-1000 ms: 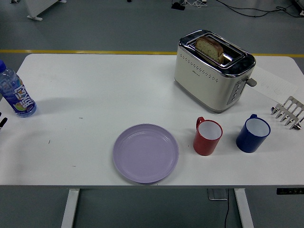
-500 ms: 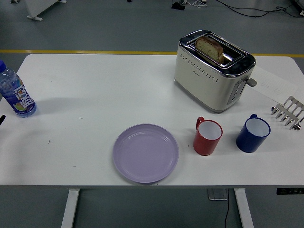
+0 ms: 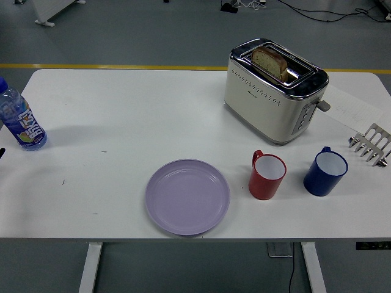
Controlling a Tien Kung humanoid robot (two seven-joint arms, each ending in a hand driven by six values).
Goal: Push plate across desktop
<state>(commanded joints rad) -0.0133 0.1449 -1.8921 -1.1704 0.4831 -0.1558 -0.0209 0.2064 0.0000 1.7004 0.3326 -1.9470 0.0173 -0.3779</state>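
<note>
A lilac plate lies empty on the white table, near the front edge and a little left of the middle. Only a small black tip of my left hand shows at the picture's left edge, just below the water bottle and far from the plate. My right hand is out of view. Nothing touches the plate.
A red mug stands just right of the plate, with a blue mug further right. A toaster with bread in it stands behind them. A metal rack is at the right edge and a water bottle at the left edge.
My left hand has drawn back towards the left edge, so less of it shows now. The plate and the other things have not moved.
</note>
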